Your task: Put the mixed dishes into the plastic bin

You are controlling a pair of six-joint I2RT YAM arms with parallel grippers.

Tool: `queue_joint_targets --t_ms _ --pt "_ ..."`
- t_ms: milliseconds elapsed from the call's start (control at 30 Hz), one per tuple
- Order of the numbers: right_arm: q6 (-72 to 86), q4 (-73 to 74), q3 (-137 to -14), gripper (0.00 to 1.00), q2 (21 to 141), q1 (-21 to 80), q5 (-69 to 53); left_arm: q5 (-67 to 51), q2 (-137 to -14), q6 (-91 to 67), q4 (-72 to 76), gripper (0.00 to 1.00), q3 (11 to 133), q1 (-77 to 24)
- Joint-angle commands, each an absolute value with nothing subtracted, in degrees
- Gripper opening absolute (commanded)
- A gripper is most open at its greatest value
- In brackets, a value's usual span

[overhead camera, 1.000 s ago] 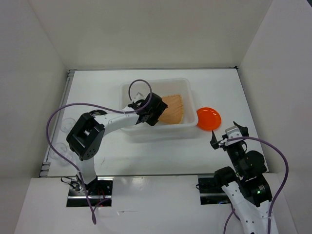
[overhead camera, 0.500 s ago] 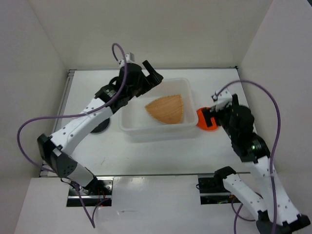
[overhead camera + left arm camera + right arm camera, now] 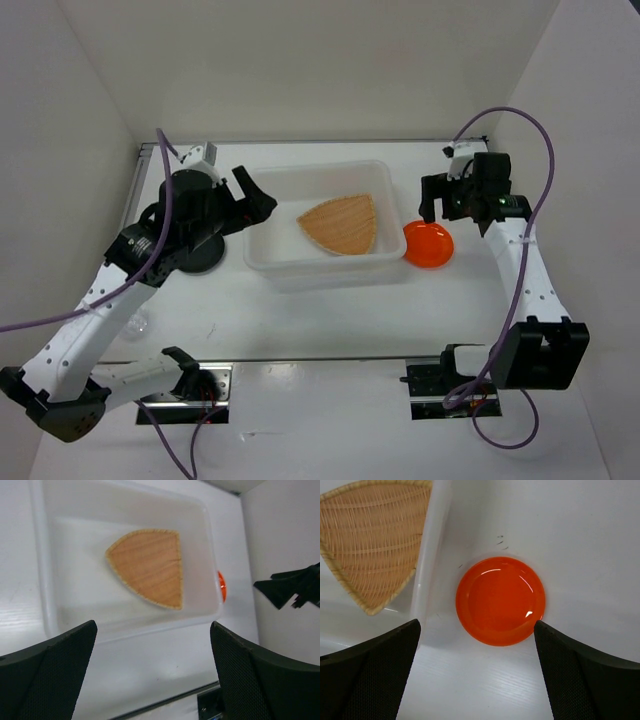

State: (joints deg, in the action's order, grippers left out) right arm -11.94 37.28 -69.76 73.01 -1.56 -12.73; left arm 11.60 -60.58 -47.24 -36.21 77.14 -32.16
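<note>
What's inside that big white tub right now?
Only the tan woven dish lies inside the tub, flat on its floor. The orange plate sits outside, beside the right wall. Whatever might be under the woven dish is covered.

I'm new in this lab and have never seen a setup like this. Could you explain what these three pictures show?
Two robot arms stand at the near edge of the table, each ending in a two-finger gripper. The overhead picture shows both; the other two come from cameras on each wrist, looking down past their own dark fingers. The left gripper hangs open at the left end of the plastic bin, which holds a tan woven dish. The right gripper hangs open above an orange plate lying on the table just outside the bin. A black plate lies partly hidden under the left arm. Neither gripper holds anything.
</note>
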Motion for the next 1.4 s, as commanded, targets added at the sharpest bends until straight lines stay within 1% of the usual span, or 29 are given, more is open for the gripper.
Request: queue_joint_targets --t_ms 0,67,133,167,200,233,267,300,333,367,400,433,533,733,933,1233,1367 --pt "-9.84 37.35 -67.16 0.98 74.43 -5.27 -18.98 9.84 -62.04 -43.86 -43.84 1.00 77.95 -31.64" --pt "-9.84 36.83 -65.75 0.98 74.97 -5.80 -18.98 10.98 -63.19 -43.86 -49.29 1.00 79.27 -31.12" --pt "-10.37 36.83 -64.60 0.98 76.98 -8.60 -19.94 12.38 -63.98 -43.86 -53.06 1.00 79.28 -31.11" --pt "-10.37 37.87 -65.30 0.98 78.82 -10.88 -21.69 12.39 -63.98 -43.86 -53.69 1.00 79.28 -31.11" --pt "-10.37 40.49 -68.00 0.98 84.15 -16.21 -25.02 12.39 -63.98 -43.86 -53.70 1.00 79.28 -31.11" --pt "-12.72 42.26 -70.03 0.94 87.33 -19.22 -27.31 11.78 -63.11 -43.86 -53.70 1.00 79.28 -31.11" --pt "-14.57 44.62 -72.40 0.88 90.23 -21.86 -33.08 11.78 -62.06 -43.34 -53.70 1.00 78.76 -31.11" --pt "-15.63 48.22 -76.34 0.87 92.87 -25.19 -34.61 11.78 -61.44 -43.33 -53.70 1.00 78.75 -30.59" --pt "-15.64 48.25 -77.33 0.87 95.42 -26.18 -34.63 11.26 -61.44 -42.63 -53.70 1.00 78.05 -30.59" --pt "-14.34 47.56 -77.34 0.87 95.45 -26.89 -34.63 11.25 -60.83 -42.63 -53.70 1.00 78.05 -30.59" --pt "-14.33 46.77 -77.34 0.87 95.45 -26.89 -32.45 10.73 -60.82 -41.84 -53.70 1.00 77.52 -30.59" --pt "-14.33 45.80 -77.34 0.91 96.67 -26.89 -31.21 10.20 -60.82 -40.97 -53.70 1.00 77.52 -30.59" --pt "-15.56 45.79 -76.73 0.98 100.00 -26.28 -29.62 10.20 -60.82 -40.43 -54.23 1.00 76.99 -30.06" --pt "-15.12 42.19 -74.36 0.98 102.91 -26.28 -29.09 9.49 -60.82 -41.57 -51.77 1.00 73.31 -30.06" --pt "-15.82 40.96 -74.88 0.98 111.00 -25.76 -32.69 8.88 -60.12 -45.70 -51.24 1.00 72.51 -30.06" --pt "-16.44 38.32 -76.46 0.98 117.76 -23.47 -35.33 9.40 -56.87 -49.83 -55.90 1.00 72.51 -30.06" --pt "-16.44 38.32 -77.08 0.89 119.71 -19.79 -35.95 9.40 -55.63 -51.94 -56.51 1.00 71.37 -30.06"
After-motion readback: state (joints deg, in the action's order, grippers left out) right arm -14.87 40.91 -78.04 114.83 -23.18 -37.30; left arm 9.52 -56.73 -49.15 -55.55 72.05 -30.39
